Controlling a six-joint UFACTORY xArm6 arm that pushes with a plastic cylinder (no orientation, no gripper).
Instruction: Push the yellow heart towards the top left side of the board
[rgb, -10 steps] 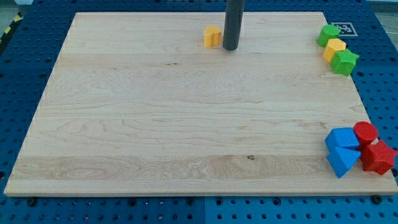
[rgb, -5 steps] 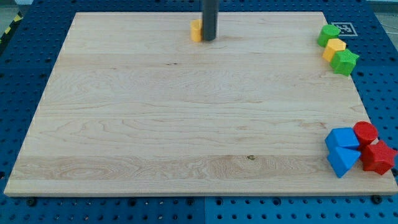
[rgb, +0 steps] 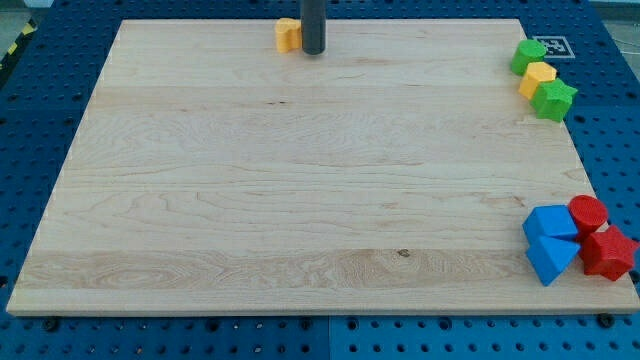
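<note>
Heart block, yellow heart (rgb: 288, 35), sits near the board's (rgb: 200, 200) top edge, slightly left of centre, touching the left side of my tip (rgb: 313, 50). No claw is fitted; the arm ends in a bare rod, so no open or closed state applies. Judged progress: partway, with the leftward stretch to the top left corner outstanding. Heart's pointing and long axis cannot be told; it is partly hidden and small. Other blocks lie well apart along the view's right edge.
</note>
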